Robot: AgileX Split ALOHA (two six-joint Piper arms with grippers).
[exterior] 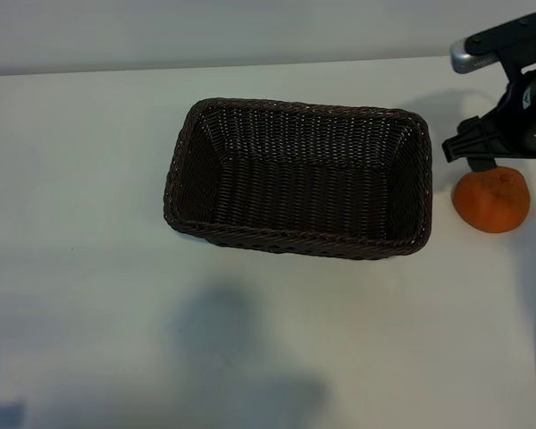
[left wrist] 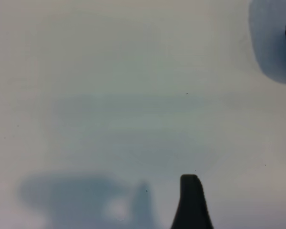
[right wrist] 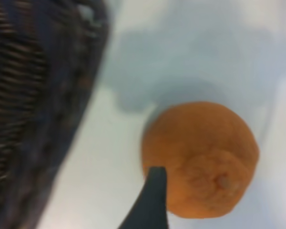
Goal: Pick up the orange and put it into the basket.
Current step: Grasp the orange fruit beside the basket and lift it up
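The orange [exterior: 491, 199] rests on the white table just to the right of the dark brown wicker basket [exterior: 297, 121], which holds nothing. My right gripper [exterior: 484, 154] hovers right behind and above the orange, open. In the right wrist view one dark finger [right wrist: 150, 200] stands at the side of the orange [right wrist: 205, 157] nearest the basket [right wrist: 33, 95], and the other finger is outside the picture. The fruit is not gripped. My left arm is outside the exterior view. The left wrist view shows a single finger [left wrist: 190, 202] over bare table, holding nothing.
The white tabletop [exterior: 89, 268] spreads wide to the left of and in front of the basket. Its far edge [exterior: 250, 67] runs behind the basket. The orange lies close to the picture's right edge. Arm shadows fall on the table's near part.
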